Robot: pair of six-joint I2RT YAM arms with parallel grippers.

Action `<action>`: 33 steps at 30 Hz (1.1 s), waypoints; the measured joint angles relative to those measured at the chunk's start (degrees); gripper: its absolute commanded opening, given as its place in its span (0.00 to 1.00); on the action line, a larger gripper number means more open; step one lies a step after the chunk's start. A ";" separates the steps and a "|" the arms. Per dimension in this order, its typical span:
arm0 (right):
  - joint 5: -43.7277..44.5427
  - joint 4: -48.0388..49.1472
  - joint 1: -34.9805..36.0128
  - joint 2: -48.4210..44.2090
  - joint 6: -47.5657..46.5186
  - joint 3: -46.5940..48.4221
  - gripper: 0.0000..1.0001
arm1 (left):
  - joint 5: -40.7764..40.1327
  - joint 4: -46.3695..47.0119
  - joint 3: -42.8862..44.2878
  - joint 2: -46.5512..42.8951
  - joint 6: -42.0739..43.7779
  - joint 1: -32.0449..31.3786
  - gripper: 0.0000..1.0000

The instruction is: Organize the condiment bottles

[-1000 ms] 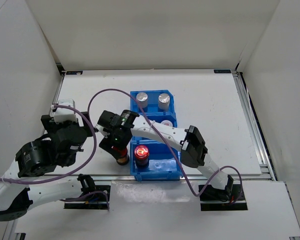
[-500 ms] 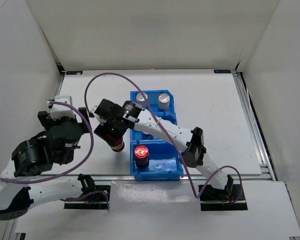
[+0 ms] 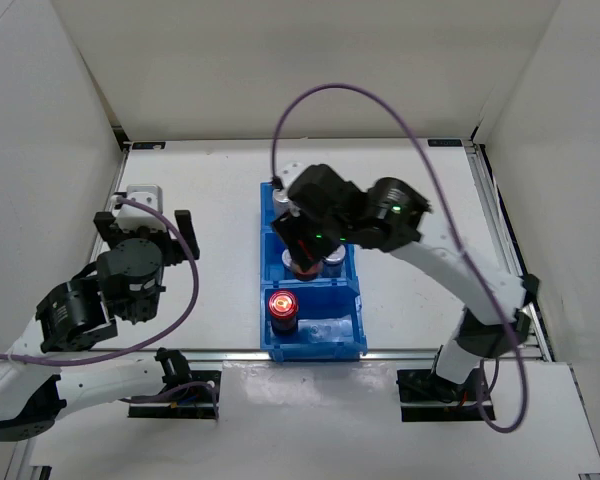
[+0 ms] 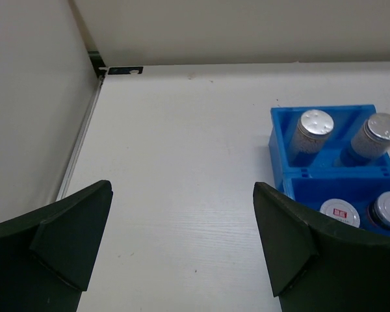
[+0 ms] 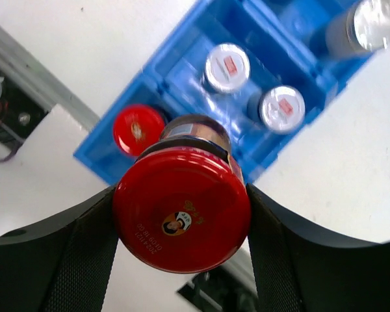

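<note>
My right gripper (image 3: 305, 252) is shut on a dark red-capped bottle (image 5: 182, 218) and holds it above the blue bin (image 3: 348, 345), over its middle part. The held bottle shows faintly in the top view (image 3: 302, 268). A second red-capped bottle (image 3: 282, 308) stands in the near compartment and also shows in the right wrist view (image 5: 138, 130). Two white-capped bottles (image 5: 227, 67) (image 5: 282, 108) stand in the middle compartment. Two silver-capped bottles (image 4: 315, 123) (image 4: 383, 127) stand in the far compartment. My left gripper (image 3: 145, 232) is open and empty, left of the bin.
The bin's near compartment has room to the right of the red-capped bottle. White walls enclose the table on three sides. A metal rail (image 3: 505, 250) runs along the right edge, and a purple cable (image 3: 350, 95) arcs above the right arm.
My right arm has lifted the red-capped bottle from the table left of the bin and swung it right, over the bin. My left gripper has moved slightly toward the far wall.
</note>
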 measured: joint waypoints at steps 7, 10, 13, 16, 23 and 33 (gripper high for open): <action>-2.34 -3.21 0.26 -16.22 8.22 -18.53 0.00 | 4.79 3.32 -3.98 2.89 0.33 0.02 1.00; -3.61 -3.82 0.28 -18.80 10.25 -27.19 0.00 | 6.49 4.42 -7.02 3.50 -0.83 0.02 1.00; -4.11 -1.16 0.26 -19.67 11.45 -36.00 0.00 | 8.35 4.63 -9.70 4.11 -3.02 0.02 1.00; -2.62 4.52 0.02 -19.82 11.63 -40.98 0.00 | 9.88 4.68 -11.50 4.83 -4.92 0.02 1.00; -1.44 13.18 0.22 -15.80 11.19 -44.63 0.00 | 11.61 5.07 -12.81 6.58 -6.45 0.02 1.00; 1.25 19.19 0.24 -11.78 10.84 -46.77 0.02 | 12.22 5.29 -12.83 7.56 -6.21 0.00 1.00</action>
